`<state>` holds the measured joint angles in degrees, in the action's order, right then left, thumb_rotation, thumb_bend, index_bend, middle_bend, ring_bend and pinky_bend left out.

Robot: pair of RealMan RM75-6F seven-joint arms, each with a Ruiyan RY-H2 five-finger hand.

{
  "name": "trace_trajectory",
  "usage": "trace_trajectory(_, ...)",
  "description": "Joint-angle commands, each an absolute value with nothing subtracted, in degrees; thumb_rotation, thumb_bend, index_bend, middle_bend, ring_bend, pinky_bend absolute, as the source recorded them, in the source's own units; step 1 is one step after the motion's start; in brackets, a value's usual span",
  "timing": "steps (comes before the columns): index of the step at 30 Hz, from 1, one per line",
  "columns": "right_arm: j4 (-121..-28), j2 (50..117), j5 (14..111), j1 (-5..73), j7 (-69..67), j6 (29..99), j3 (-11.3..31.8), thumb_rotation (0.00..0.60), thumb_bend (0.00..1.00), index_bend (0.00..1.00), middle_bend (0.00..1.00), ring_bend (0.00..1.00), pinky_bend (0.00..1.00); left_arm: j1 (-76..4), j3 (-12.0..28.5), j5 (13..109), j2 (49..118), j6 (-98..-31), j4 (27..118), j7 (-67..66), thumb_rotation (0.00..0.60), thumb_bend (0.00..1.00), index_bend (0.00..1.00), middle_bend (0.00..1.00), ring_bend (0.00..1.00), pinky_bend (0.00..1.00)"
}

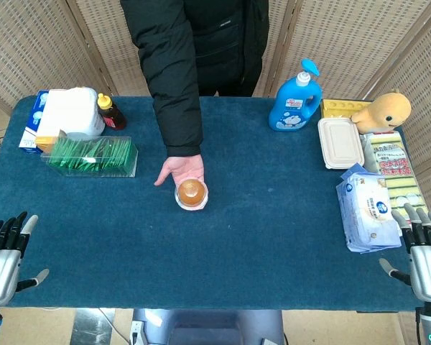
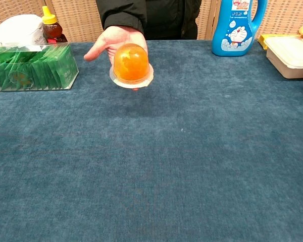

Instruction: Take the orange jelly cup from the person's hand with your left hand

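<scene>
Orange, dome-shaped plastic jelly cup [image 2: 131, 62] is offered on the person's open palm [image 1: 179, 169] above mid-table. Likely light and slippery, it is best grasped around the dome. Left hand [image 1: 4, 257] and right hand [image 1: 425, 251] are seen empty, fingers spread.

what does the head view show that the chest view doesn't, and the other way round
Only the head view shows the robot's left hand and right hand, both open at the near table corners, plus the plush toy and wipes pack. Only the chest view shows the jelly cup in profile, domed side up on its wide rim. Both show the person's hand, blue bottle and green packets.
</scene>
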<state>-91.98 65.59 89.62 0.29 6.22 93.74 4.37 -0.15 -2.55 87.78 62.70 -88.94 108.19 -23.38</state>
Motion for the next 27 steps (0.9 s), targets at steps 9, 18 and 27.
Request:
trace_trajectory(9,-92.9,64.7,88.8,0.7,4.5,91.6,4.1,0.600,0.12,0.14,0.05,0.00,0.00,-3.2,-1.8,93.2,62.5,-86.8,107.8,-17.3,0.600,0.02,0.00,0.00,0.00,0.00)
trace_trajectory(18,-92.9,64.2,87.8,1.3,2.5,90.0,4.4,0.600,0.13,0.14,0.05,0.01,0.00,-23.0,11.2,86.1,58.2,-66.1,120.6,-18.8,0.600,0.04,0.00,0.00,0.00,0.19)
trace_trajectory(27,-92.7,63.7,86.9,1.3,0.8,89.8,4.8,0.600,0.14,0.15,0.05,0.01,0.00,-44.4,18.9,55.3,67.7,-52.3,116.3,-33.2,0.600,0.06,0.00,0.00,0.00,0.19)
